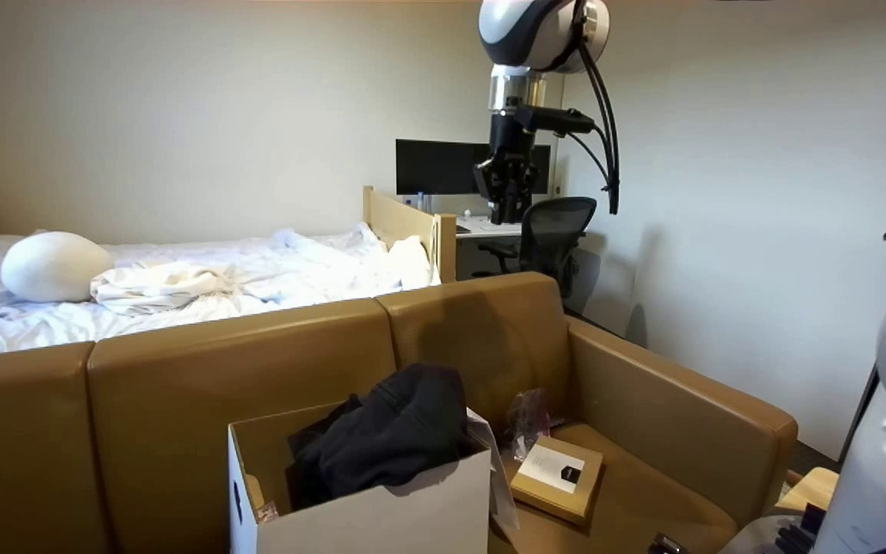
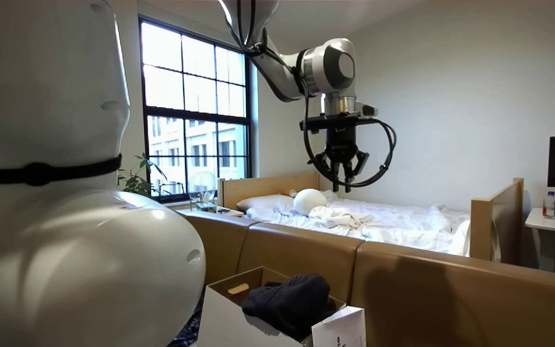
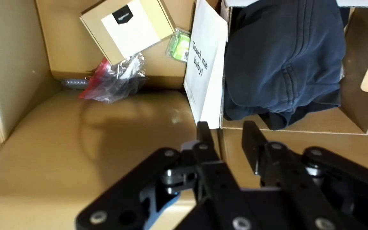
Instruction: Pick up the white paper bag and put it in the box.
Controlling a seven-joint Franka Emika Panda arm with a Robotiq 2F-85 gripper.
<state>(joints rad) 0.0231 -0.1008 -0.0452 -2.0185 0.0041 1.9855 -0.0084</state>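
Note:
The white paper bag (image 3: 201, 60) stands tilted against the outside of the box, with dark print facing away from it. It also shows in both exterior views (image 1: 501, 485) (image 2: 340, 327). The box (image 1: 374, 515) has white outer walls and a brown inside, and shows in an exterior view (image 2: 227, 313) and the wrist view (image 3: 358, 105). A black garment (image 3: 283, 54) fills much of it and hides most of its floor. My gripper (image 3: 226, 124) is partly open and empty, pointing down. It hangs high above the sofa in both exterior views (image 1: 510, 217) (image 2: 341, 189), apart from the bag.
A tan flat package (image 3: 129, 28), a clear plastic bag with a red edge (image 3: 117, 80) and a small green pack (image 3: 180, 46) lie on the sofa seat beside the bag. The brown sofa's backrest (image 1: 243, 362) and armrest (image 1: 674, 392) rise around them. A bed (image 1: 289, 254) stands behind.

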